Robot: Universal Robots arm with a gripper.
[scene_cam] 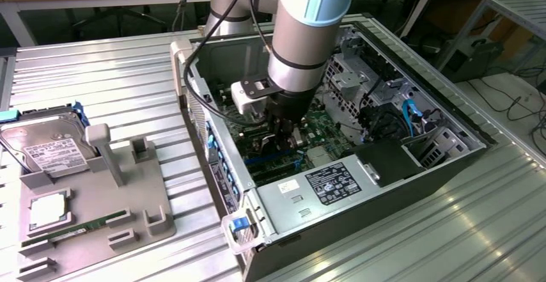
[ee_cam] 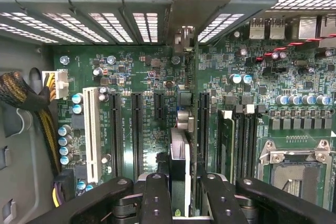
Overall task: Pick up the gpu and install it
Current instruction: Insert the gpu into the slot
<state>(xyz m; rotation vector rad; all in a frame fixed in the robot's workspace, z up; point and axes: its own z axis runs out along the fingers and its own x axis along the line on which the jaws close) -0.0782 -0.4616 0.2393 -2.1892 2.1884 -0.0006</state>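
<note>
Visibility was pretty rough in the exterior view: the arm (scene_cam: 295, 39) reached straight down into the open PC case (scene_cam: 388, 167) and its wrist blocked most of what the claw (scene_cam: 286, 138) was doing. The wrist view helped more. The gpu (ee_cam: 180, 174) showed edge-on there, pinched between the two black fingers (ee_cam: 156, 198), so the claw was clenched on the card. Its lower part was cut off by the picture's edge and the fingers, and I couldn't tell if its edge had reached a slot or was just above the motherboard (ee_cam: 142, 82). It stood upright among the long black slots, with a white slot (ee_cam: 91, 129) further off to one side.

Arm pose was near vertical, claw pointing down into the middle of the case.

Everything sat on a ribbed metal tabletop (scene_cam: 111, 71). At the exterior view's left was a grey parts holder (scene_cam: 128, 205) with a hard drive (scene_cam: 47, 148) standing in it. Desks and cables were visible behind.
</note>
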